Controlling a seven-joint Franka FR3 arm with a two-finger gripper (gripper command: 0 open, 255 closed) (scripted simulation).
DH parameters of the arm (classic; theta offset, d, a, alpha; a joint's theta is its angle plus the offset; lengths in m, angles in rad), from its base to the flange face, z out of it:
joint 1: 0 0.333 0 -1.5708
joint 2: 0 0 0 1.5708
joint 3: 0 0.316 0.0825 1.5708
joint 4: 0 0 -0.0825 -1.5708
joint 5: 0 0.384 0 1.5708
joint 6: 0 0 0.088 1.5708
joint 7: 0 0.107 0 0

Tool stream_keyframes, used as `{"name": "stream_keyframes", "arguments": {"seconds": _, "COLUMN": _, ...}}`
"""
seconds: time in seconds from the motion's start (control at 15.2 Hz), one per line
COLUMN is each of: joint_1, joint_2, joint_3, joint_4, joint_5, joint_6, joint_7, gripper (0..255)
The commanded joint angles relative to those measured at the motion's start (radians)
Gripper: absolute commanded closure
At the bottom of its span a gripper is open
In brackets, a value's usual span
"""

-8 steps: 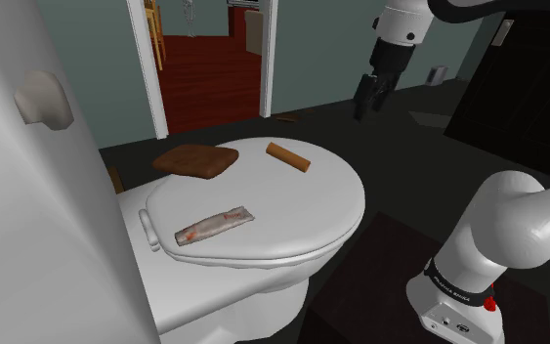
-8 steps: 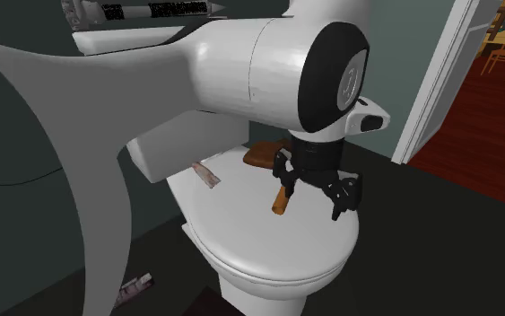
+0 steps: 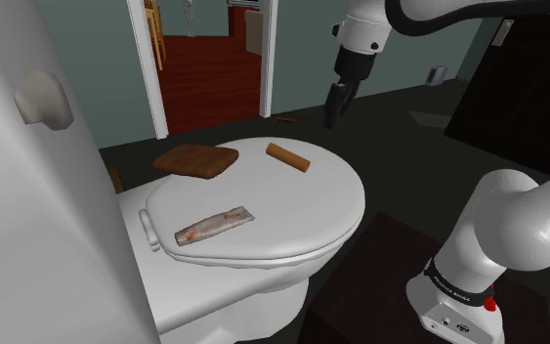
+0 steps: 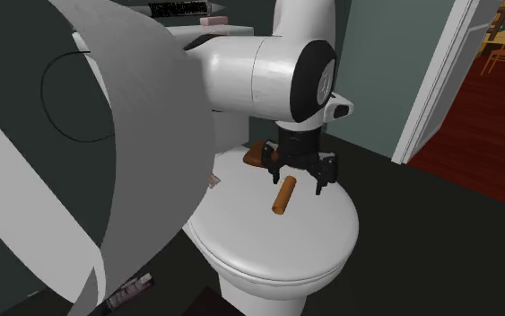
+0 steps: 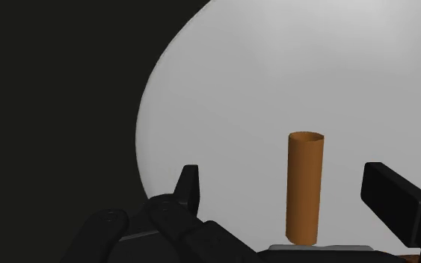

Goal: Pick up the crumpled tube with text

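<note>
The crumpled tube [image 3: 212, 225], grey-white with red marks, lies flat on the closed white toilet lid [image 3: 297, 210] near its hinge side. In the second exterior view just a sliver of the tube [image 4: 213, 182] peeks out beside the arm. My black gripper [image 3: 334, 106] hangs open in the air above the lid's far edge, well away from the tube. It hovers over an orange-brown cylinder [image 3: 288, 156]. Seen from the wrist, that cylinder [image 5: 304, 187] lies on the lid [image 5: 276, 75] between the spread fingers [image 5: 188, 190], untouched. From the second exterior view, the gripper [image 4: 298, 179] sits just above the cylinder [image 4: 282, 195].
A flat brown object [image 3: 196, 161] rests at the lid's back edge. An open doorway [image 3: 209, 68] onto a red floor lies beyond the toilet. Another printed tube [image 4: 132, 289] lies on the dark floor beside the bowl. My arm's base [image 3: 458, 293] stands at the shoulder view's lower right.
The gripper has swung toward the shoulder view's left, coming in over the toilet lid and above the orange-brown cylinder. It stays open. The items on the lid have not moved.
</note>
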Motion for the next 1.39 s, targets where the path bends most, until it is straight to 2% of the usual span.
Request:
{"name": "stream_keyframes", "arguments": {"seconds": 0.0, "joint_1": 0.030, "joint_2": 0.051, "joint_3": 0.009, "joint_4": 0.016, "joint_5": 0.006, "joint_6": 0.040, "joint_7": -0.045, "gripper": 0}}
{"name": "stream_keyframes", "arguments": {"seconds": 0.59, "joint_1": 0.155, "joint_2": 0.272, "joint_3": 0.074, "joint_4": 0.116, "joint_5": 0.028, "joint_6": 0.177, "joint_7": -0.228, "gripper": 0}}
{"name": "stream_keyframes", "arguments": {"seconds": 1.32, "joint_1": 0.288, "joint_2": 0.487, "joint_3": 0.177, "joint_4": 0.229, "joint_5": 0.029, "joint_6": 0.293, "joint_7": -0.437, "gripper": 0}}
